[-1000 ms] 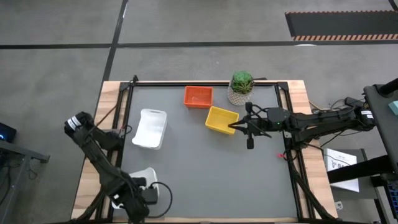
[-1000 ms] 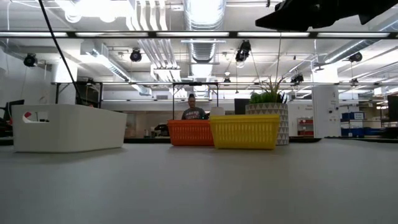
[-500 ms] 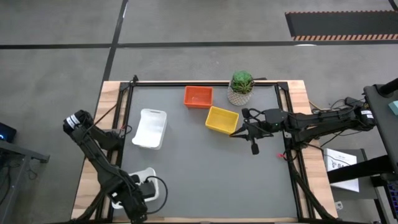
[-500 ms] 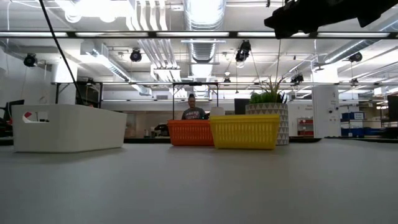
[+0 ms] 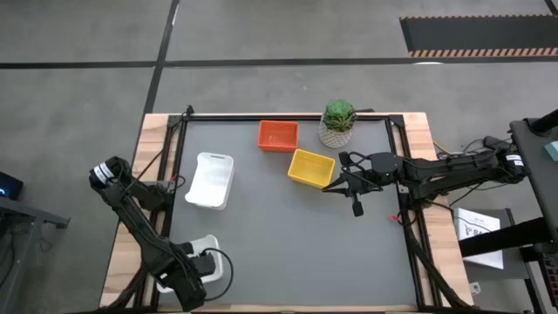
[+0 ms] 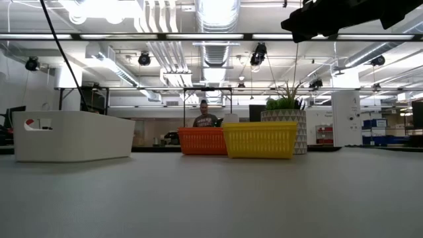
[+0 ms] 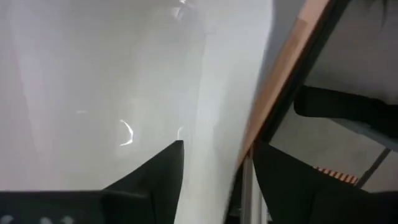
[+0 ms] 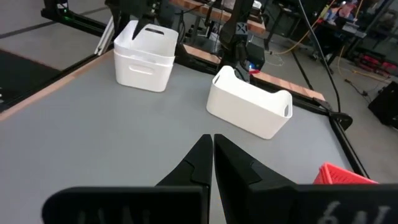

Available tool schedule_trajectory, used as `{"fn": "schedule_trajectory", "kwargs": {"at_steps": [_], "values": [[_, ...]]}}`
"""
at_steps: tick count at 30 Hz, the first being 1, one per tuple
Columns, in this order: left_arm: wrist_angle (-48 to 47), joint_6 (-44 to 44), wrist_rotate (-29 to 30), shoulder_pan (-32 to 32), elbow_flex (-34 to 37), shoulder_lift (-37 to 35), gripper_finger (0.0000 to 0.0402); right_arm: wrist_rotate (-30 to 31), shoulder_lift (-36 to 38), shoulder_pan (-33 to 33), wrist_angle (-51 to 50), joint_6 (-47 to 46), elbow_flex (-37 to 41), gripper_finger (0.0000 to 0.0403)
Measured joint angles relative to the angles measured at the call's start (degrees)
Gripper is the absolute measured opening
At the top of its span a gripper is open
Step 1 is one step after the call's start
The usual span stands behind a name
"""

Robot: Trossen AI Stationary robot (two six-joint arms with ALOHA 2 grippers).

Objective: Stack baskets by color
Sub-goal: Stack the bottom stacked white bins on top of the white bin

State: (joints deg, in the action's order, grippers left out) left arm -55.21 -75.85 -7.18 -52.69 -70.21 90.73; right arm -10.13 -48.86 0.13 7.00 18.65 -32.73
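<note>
Two white baskets (image 8: 144,56) sit nested one in the other at the table's near left corner (image 5: 207,262). My left gripper (image 7: 217,186) points down over them, open, one finger (image 7: 152,180) inside the upper basket's wall (image 7: 227,93) and one outside. A third white basket (image 5: 212,180) rests on its base at the left. The orange basket (image 5: 278,135) and the yellow basket (image 5: 311,167) stand at the far middle. My right gripper (image 5: 330,187) hovers shut, level, beside the yellow basket's near right corner.
A potted green plant (image 5: 338,123) stands at the far edge, right of the orange basket. A black frame (image 5: 288,116) rims the table. The grey mat's middle and near right part (image 5: 314,253) lie bare. A person (image 6: 205,119) is in the room behind.
My left gripper has sunk a little over the nested white baskets. My right gripper has rolled about its wrist and dipped slightly, staying beside the yellow basket. No basket has moved.
</note>
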Motion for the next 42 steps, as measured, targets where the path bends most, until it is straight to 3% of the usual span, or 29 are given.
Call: {"fn": "schedule_trajectory", "kwargs": {"at_steps": [6, 13, 25, 30, 35, 38, 42], "values": [[3.6, -0.6, 0.0, 0.2, 4.4, 0.1, 0.0155, -0.4, 0.0, 0.0, -0.5, -0.1, 0.0, 0.0009], [5.8, -1.0, 0.3, 1.2, 4.8, 0.1, 0.0016, -0.4, 0.0, 0.0, -0.7, -0.1, 0.0, 0.0009], [6.2, -7.7, 1.3, 7.0, -3.0, -0.9, 0.0001, -0.4, 0.0, 0.0, -0.8, -0.1, 0.0, 0.0009], [4.7, -4.8, 6.8, 11.2, -9.8, -1.1, 0.0000, -0.4, 0.0, 0.0, -0.8, -0.1, 0.0, 0.0009], [2.2, 4.9, 16.0, 14.4, -18.2, -1.1, 0.0000, -0.4, 0.0, 0.0, -1.4, -0.1, 0.0, 0.0009], [-3.7, 8.6, 22.4, 16.9, -24.0, -1.2, 0.0000, -0.4, 0.0, 0.0, -2.3, 0.3, 0.0, 0.0009], [-16.6, 6.7, 30.9, 21.2, -31.6, -1.2, 0.0000, -0.4, 0.1, 0.0, -2.5, 0.6, 0.0, 0.0009]]}}
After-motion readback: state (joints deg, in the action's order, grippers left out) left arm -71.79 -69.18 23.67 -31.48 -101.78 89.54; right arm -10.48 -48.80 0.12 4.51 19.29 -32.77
